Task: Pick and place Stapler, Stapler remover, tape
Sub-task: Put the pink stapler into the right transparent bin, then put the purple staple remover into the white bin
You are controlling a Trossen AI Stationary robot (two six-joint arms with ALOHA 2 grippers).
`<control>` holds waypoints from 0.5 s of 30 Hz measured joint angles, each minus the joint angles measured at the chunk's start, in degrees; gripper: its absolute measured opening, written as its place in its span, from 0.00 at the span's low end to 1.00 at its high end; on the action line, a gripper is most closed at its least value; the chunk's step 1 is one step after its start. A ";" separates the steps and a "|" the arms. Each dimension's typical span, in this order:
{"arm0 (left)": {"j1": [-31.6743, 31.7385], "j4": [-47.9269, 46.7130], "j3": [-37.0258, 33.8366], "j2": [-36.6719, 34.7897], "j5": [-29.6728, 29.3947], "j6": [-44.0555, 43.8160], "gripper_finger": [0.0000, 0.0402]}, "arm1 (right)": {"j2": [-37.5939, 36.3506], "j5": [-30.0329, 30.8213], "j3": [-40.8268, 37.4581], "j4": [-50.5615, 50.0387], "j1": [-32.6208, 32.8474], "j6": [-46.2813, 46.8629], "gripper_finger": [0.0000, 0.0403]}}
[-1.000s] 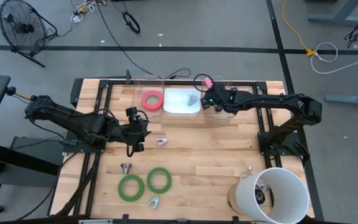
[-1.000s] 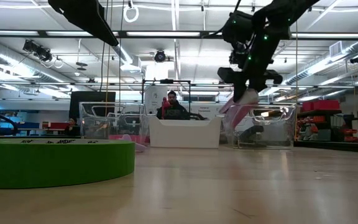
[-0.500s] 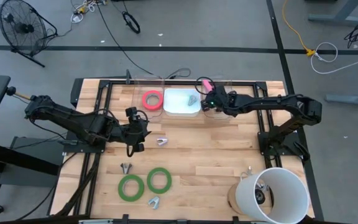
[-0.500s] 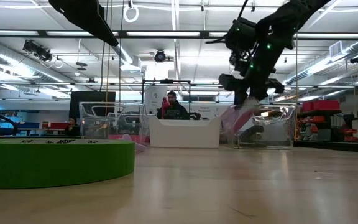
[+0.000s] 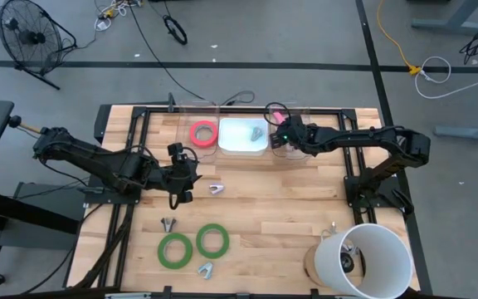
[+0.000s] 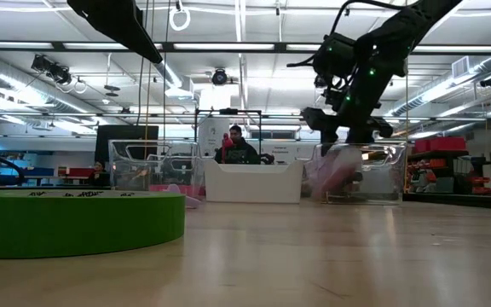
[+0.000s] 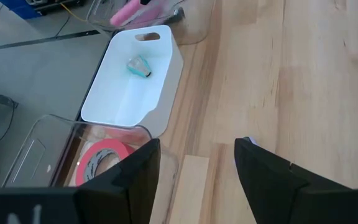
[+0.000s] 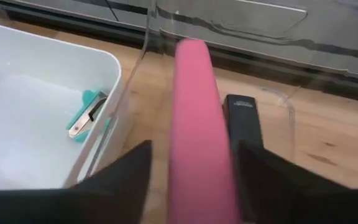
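Three containers stand in a row along the far edge of the tabletop. The left clear bin holds the pinkish-red tape roll, lying flat. The white bin in the middle holds one teal stapler remover toward its right end; the right wrist view shows it on the bin floor, near the wall. The right clear bin holds a black stapler lying flat on its floor.

The right end effector reaches over this right clear bin, its fingers opening around a pink stapler. In the right wrist view the pink stapler runs lengthwise just beside the black one, inside the bin's clear walls; the low view shows it tilted within the bin, below the end effector, and whether it touches the floor cannot be told.

The left end effector hangs over the middle-left of the tabletop with its fingers spread and nothing between them.

Still loose on the tabletop: two green tape rolls lying just beside each other at the near left, a silver stapler remover near the left end effector, another just beyond the green rolls, and a third at the near edge. A white bucket stands at the near right corner.
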 joint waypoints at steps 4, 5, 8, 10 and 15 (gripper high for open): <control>0.00 0.02 0.00 0.00 0.00 0.00 0.52 | -0.02 -0.13 0.00 1.53 0.00 -0.38 0.75; 0.00 0.01 0.00 0.00 0.00 0.00 0.52 | -0.02 -0.12 0.00 1.89 0.00 -1.10 0.76; 0.00 0.00 0.00 0.00 0.00 0.02 0.52 | -0.02 0.15 0.00 4.31 0.00 -3.83 0.75; 0.00 0.02 0.00 0.00 0.00 0.00 0.52 | -0.02 0.14 0.00 6.49 0.00 -5.86 0.72; 0.00 0.00 0.00 0.00 0.02 -0.02 0.52 | -0.34 -4.83 0.00 14.00 0.00 -11.88 0.60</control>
